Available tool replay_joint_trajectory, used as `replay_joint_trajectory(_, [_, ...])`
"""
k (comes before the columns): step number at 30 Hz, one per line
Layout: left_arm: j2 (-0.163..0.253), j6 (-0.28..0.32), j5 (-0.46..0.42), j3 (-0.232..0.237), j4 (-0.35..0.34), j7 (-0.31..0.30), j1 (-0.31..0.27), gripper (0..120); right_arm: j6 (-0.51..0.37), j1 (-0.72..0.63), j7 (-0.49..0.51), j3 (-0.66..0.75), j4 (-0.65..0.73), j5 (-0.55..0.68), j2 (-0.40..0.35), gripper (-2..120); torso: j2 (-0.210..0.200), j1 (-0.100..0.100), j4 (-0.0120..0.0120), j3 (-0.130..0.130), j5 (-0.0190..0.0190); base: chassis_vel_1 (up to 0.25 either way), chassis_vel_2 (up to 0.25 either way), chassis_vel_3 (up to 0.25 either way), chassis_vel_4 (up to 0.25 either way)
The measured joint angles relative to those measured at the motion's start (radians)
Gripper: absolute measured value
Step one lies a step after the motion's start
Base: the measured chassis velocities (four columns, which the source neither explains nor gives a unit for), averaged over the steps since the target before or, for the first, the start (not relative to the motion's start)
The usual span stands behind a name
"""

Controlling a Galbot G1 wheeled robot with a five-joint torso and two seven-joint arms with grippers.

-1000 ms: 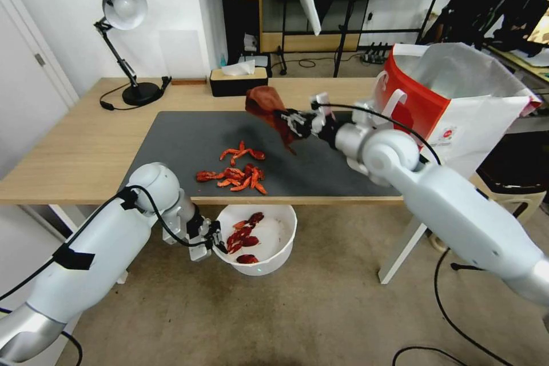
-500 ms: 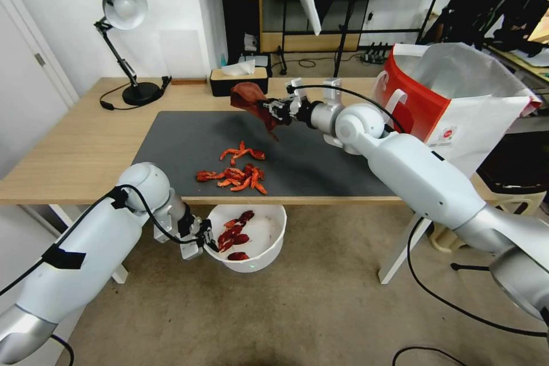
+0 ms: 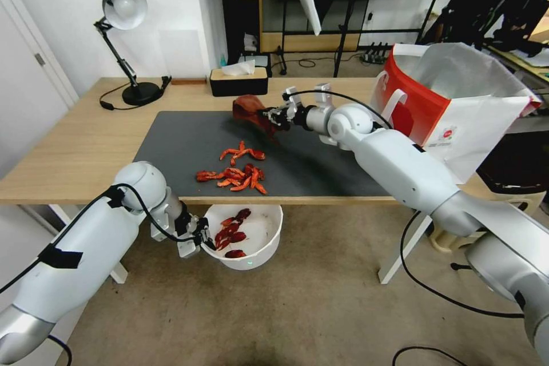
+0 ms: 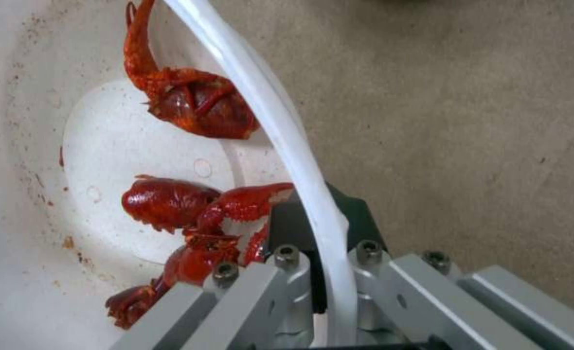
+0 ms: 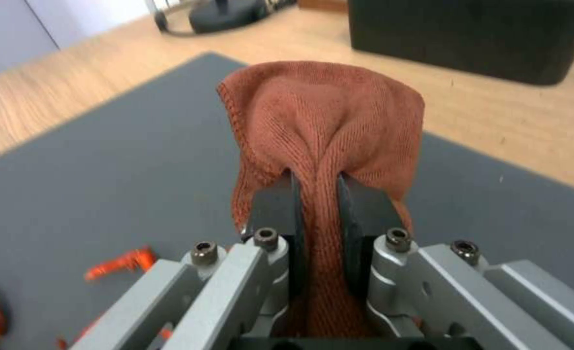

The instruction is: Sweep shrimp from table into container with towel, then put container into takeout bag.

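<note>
White plastic is what my left pincer [image 3: 201, 238] holds in the lower left of the head view: it is pressed together on the rim of the container [image 3: 264, 223], one finger inside the wall and one outside. This round bowl hangs below the near edge of the table [image 3: 74, 148], over the beige floor. In the left wrist view the rim [image 4: 300, 160] runs between my fingers [image 4: 287, 228], and several red shrimp pieces [image 4: 170, 204] lie on the stained bottom, one just beside my inner finger.

More to the right, in the middle of the head view, the rest of the shrimp [image 3: 235, 174] lies in a loose heap on the dark grey mat [image 3: 183, 137], near its front edge and just above the bowl. A few pieces [image 3: 243, 153] lie a little behind the heap.

Behind them, near the far edge of the mat, my right pincer [image 3: 273, 116] pinches the rust-brown towel [image 3: 249, 110]. In the right wrist view the cloth [image 5: 326, 116] is squeezed between my two black pads [image 5: 275, 206] and bulges out in front of them, low over the mat [image 5: 105, 160]. I cannot tell if the towel touches the mat.

At the right side of the head view the red and white takeout bag [image 3: 423, 103] stands open on the table, behind my right arm.
</note>
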Motion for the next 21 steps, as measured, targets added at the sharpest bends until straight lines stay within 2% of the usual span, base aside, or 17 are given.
replay_joint_trajectory(15, [0.002,0.0,-0.008,-0.012,-0.002,0.0,0.008,0,0.002,0.009,-0.019,-0.048,-0.065,-0.056,0.025,10,0.0,0.0,-0.0001,0.0,-0.0001,0.0,0.0,0.0,0.0])
replay_joint_trajectory(21, [0.016,0.0,-0.023,-0.018,-0.004,0.0,0.012,0,-0.001,0.007,-0.036,-0.071,-0.06,-0.072,0.018,10,0.0,0.0,-0.0002,0.0,0.0,0.0,0.0,0.0,0.0])
